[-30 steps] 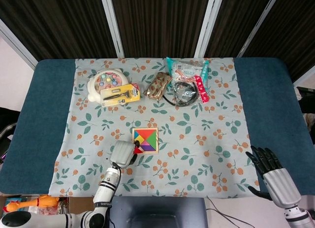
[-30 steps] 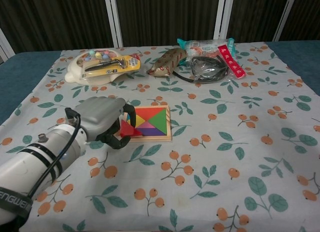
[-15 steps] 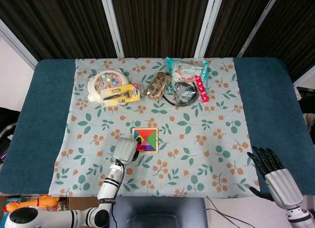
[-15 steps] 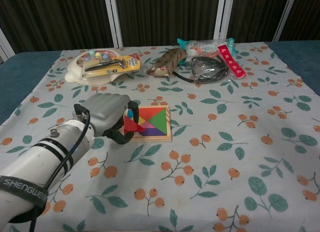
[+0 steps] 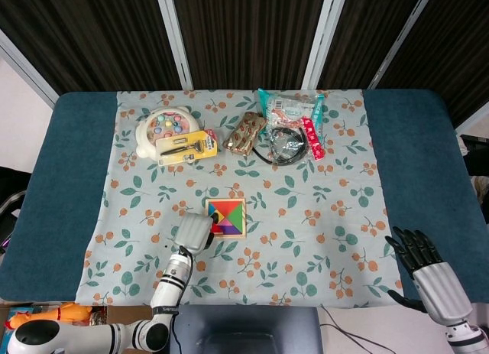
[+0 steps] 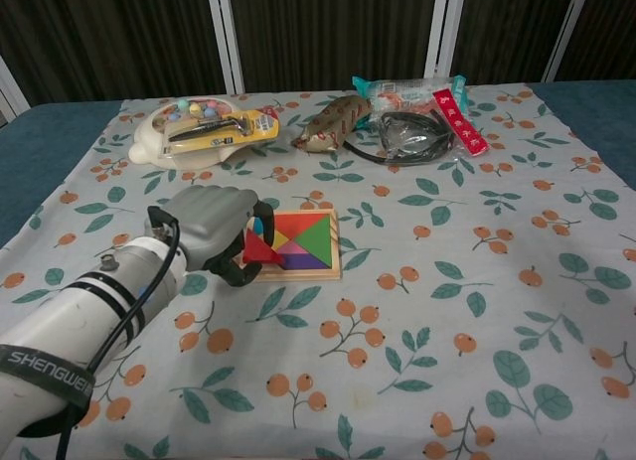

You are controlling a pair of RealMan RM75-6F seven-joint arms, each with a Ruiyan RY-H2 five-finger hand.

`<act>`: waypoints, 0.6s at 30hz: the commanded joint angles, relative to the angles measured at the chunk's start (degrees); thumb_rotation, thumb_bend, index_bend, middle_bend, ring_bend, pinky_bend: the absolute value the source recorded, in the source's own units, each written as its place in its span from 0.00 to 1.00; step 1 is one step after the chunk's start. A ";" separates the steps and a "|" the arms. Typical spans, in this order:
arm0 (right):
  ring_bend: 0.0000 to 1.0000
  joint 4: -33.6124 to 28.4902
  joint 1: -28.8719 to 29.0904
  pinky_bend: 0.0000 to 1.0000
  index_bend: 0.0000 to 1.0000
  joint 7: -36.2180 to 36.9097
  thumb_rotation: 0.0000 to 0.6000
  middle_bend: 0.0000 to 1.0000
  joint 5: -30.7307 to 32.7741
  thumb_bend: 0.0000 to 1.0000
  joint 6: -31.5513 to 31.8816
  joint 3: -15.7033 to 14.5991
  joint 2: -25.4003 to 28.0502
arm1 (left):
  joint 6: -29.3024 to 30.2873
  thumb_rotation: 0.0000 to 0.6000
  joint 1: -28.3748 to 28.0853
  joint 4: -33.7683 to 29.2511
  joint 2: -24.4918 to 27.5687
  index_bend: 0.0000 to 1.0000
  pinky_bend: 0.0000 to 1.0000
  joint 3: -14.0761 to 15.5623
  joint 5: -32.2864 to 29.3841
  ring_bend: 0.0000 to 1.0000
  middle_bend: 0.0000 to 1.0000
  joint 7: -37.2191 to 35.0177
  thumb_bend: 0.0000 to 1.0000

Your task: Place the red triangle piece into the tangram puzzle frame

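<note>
The tangram frame (image 6: 328, 266) (image 5: 241, 233) lies mid-cloth, a wooden square holding several coloured pieces. My left hand (image 6: 212, 231) (image 5: 195, 232) sits at its left edge and pinches the red triangle (image 6: 260, 247), tilted over the frame's left side; whether it touches the frame is unclear. In the head view the triangle (image 5: 212, 215) shows as a red sliver beside the hand. My right hand (image 5: 426, 266) hovers open near the table's front right corner, off the cloth, and is absent from the chest view.
At the back of the floral cloth lie a white bubble toy with a yellow tool (image 6: 194, 127), a brown patterned pouch (image 6: 333, 119), a black cable (image 6: 407, 137) and snack packets (image 6: 417, 90). A rubber chicken (image 5: 46, 316) lies off the table's front left.
My left hand has carried the red triangle a little forward and right, staying over the frame's left side. The right hand has drifted slightly toward the front.
</note>
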 commanded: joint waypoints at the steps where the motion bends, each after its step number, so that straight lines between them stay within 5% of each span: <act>1: 0.00 -0.08 0.02 0.00 0.00 -0.30 1.00 0.00 0.08 0.15 -0.22 0.00 -0.08 | -0.01 1.00 -0.12 0.27 -0.16 0.51 1.00 0.13 -0.42 1.00 1.00 -0.16 0.39; 18: 0.00 0.09 -0.13 0.00 0.00 0.22 1.00 0.00 -0.08 0.15 0.22 -0.01 0.07 | 0.79 1.00 -0.95 -0.32 -0.45 0.41 1.00 0.19 -2.18 1.00 1.00 0.59 0.39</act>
